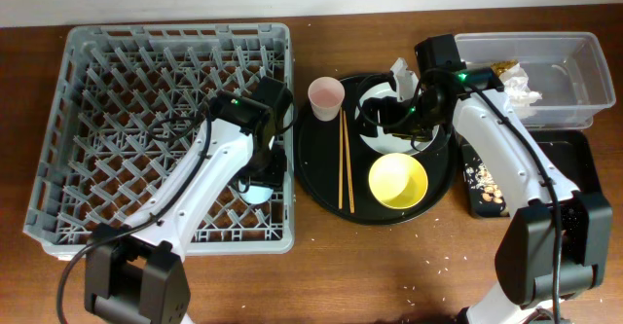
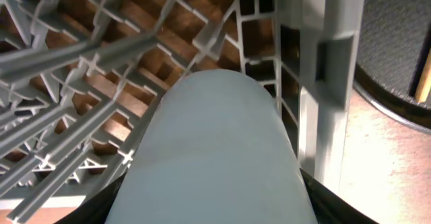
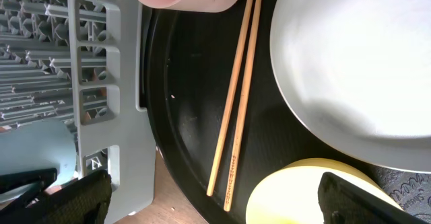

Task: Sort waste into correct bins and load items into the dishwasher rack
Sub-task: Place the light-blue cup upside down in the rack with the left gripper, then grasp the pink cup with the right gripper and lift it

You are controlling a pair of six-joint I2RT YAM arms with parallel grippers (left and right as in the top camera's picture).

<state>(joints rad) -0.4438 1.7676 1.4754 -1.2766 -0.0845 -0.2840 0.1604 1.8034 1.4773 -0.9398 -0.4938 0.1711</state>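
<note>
Step in hand: loading the rack (image 1: 180,30), blue cup first. Left end effector (image 2: 212,209) pinches the blue cup (image 2: 215,143) and has it low inside the rack, just left of the round tray (image 1: 316,168), by the rack's right wall. Can't tell if the cup touches the pegs yet.

Right end effector (image 3: 215,183) is spread wide and empty, hovering over the round tray above the plate.

On the round tray:
- pink cup (image 1: 324,95) at upper left rim
- chopsticks left of centre
- plate (image 3: 350,56) upper right, partly under the arm
- bowl (image 1: 397,181) lower right

The tub (image 1: 560,47) and flat tray (image 1: 574,159) lie right of the round tray.

Next, probably: left seats the cup between pegs and lets go; right drops onto a round-tray item. Chopsticks are thin and flat, so that grab needs a low, closely aligned pinch.
</note>
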